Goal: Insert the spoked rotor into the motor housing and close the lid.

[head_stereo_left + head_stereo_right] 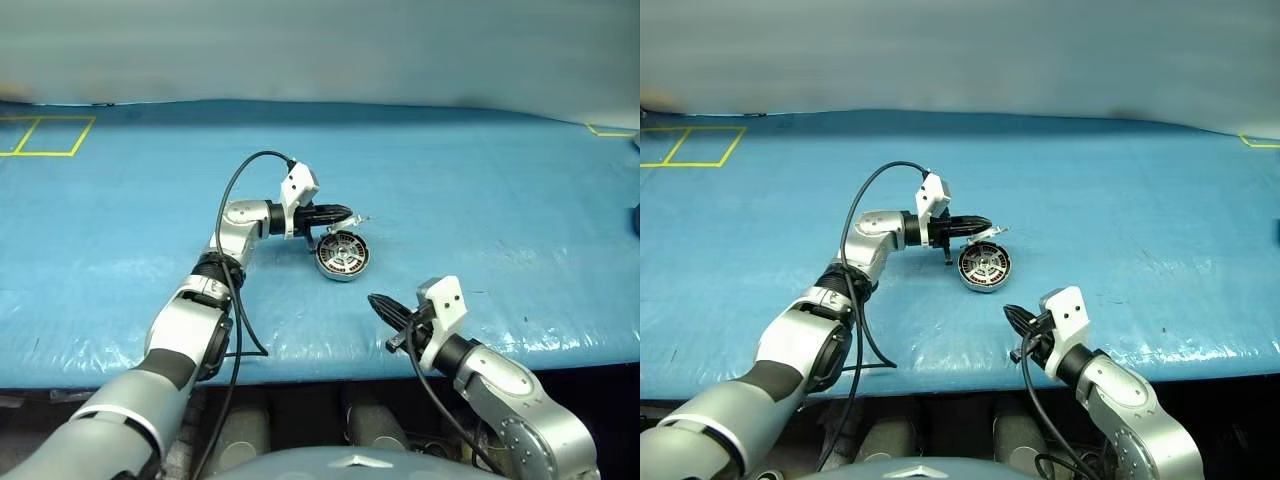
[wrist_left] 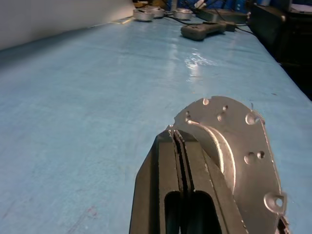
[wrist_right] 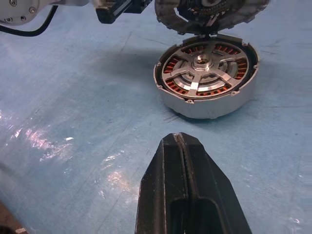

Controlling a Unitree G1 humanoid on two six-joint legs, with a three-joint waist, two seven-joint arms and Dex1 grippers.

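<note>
The motor housing (image 3: 205,80) sits on the blue table (image 1: 480,190), near the middle of its width and a little toward the front edge. The spoked rotor (image 3: 202,68) lies inside it — silver spokes and hub over the ring of copper windings. The lid (image 2: 234,151) stands tilted up from the far side of the housing, hinged there, its plain silver outer face with small holes turned toward the left wrist camera.

The left gripper (image 1: 338,213) reaches in from the left, pointing sideways to the right, just behind and above the housing. Its two black fingers (image 2: 180,185) are pressed together, their tips against the edge of the lid's outer face; whether the lid is pinched between them cannot be told.

The right gripper (image 1: 380,306) hangs near the front edge of the table, apart from the housing and pointing toward it — its fingers (image 3: 185,190) are together and hold nothing.

At the far left of the table yellow tape lines (image 1: 45,135) mark out squares.
</note>
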